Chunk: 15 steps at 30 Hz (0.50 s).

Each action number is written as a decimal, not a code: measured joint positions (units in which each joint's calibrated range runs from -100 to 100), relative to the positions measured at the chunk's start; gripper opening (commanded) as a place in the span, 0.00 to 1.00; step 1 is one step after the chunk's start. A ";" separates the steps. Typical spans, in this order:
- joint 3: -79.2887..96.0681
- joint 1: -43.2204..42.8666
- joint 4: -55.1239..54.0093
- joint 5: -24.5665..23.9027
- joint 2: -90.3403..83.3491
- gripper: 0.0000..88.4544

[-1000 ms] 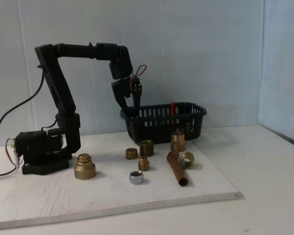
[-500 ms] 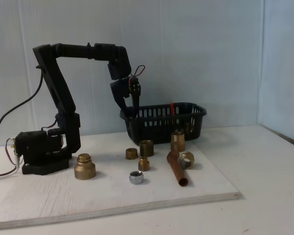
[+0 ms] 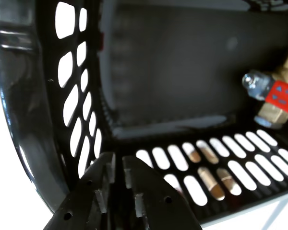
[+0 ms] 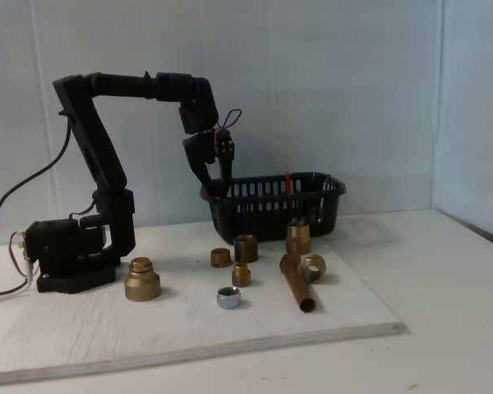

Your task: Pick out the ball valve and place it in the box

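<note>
Item delivered: brass ball valve with red lever (image 3: 277,98) is lying beyond my empty, nearly closed gripper (image 3: 119,176), inside the black slotted plastic basket (image 4: 324,185).

The black slotted box (image 3: 24,96) holds a brass ball valve (image 3: 278,96) (red handle, silvery stem)

Two cameras: one on the wrist, one standing off at table height.

The wrist view looks along the gripper (image 3: 119,184), whose fingers enter from the bottom edge, close into the box (image 3: 24,96), with the ball valve (image 3: 273,96) ahead to its right. The fixed view faces the scene side-on from well back, taking in the whole arm; there the gripper (image 4: 219,194) hangs at the left end of the box (image 4: 329,193). Both views share that box.
</note>
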 measured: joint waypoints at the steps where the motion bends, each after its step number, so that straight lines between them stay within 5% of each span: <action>1: 0.18 -0.22 0.00 -0.21 0.00 0.01; 15: 1.63 -1.41 -2.75 -0.88 -0.17 0.01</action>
